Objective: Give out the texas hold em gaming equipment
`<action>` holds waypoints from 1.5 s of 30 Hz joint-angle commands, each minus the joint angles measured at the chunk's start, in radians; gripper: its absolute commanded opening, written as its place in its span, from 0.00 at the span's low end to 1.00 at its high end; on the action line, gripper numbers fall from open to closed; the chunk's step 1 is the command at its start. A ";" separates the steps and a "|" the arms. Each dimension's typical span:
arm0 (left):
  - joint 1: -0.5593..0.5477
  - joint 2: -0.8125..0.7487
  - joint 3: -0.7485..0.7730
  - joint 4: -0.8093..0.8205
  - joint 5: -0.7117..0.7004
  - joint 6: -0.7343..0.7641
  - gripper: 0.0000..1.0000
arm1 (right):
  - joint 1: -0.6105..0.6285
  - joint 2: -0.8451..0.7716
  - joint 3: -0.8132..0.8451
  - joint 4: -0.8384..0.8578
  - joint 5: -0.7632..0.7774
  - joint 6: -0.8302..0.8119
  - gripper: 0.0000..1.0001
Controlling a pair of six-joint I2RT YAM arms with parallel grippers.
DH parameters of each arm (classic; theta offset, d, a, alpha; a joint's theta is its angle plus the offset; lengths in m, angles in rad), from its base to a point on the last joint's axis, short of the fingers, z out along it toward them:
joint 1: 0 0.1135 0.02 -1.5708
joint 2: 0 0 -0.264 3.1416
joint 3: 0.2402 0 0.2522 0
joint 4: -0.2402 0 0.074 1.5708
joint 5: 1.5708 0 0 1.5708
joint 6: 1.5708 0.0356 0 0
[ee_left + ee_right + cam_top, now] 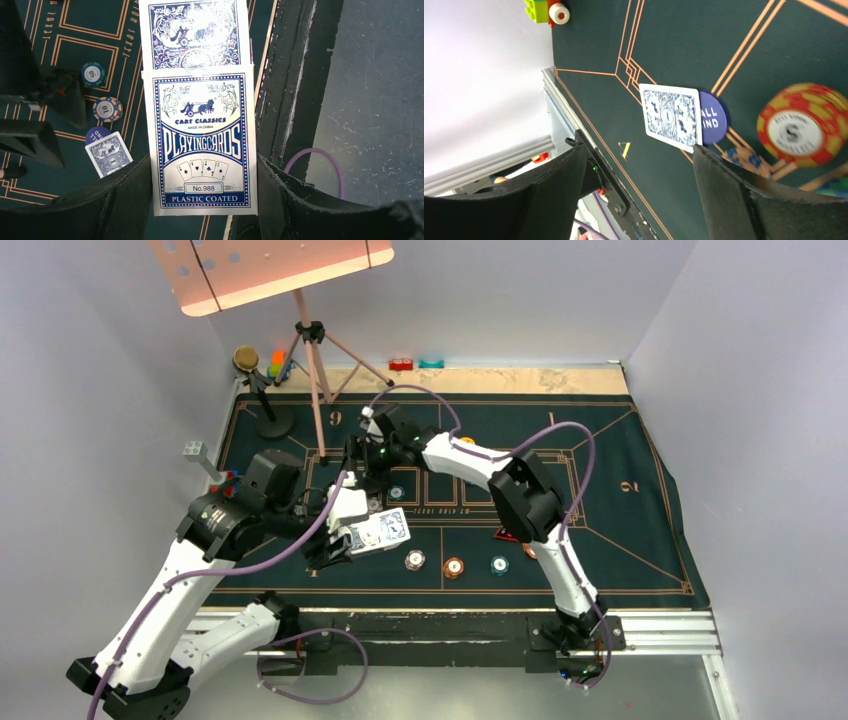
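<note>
Over the mat's [620, 530] near edge, the left gripper [204, 172] pinched one card box [200, 125], cards poking out; only its wrist camera read the label. The right wrist showed the right gripper [641, 160] spread above one face-down card [671, 116] lapping one blue disc [715, 119]. Overhead: three chips [454, 567] in a row.

We are seeing a table [560, 380] carrying a dark green printed mat [620, 530]. Lying on the mat are three chips [454, 567] in a row by its near edge, a red marker [505, 534], and a face-down card [671, 117] overlapping a blue disc [716, 117]. A round stand base [275, 425] is sitting far left.
</note>
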 commanded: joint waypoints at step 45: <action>0.010 0.018 0.067 0.059 0.015 -0.036 0.00 | 0.025 -0.946 -0.735 0.083 -0.036 0.008 0.77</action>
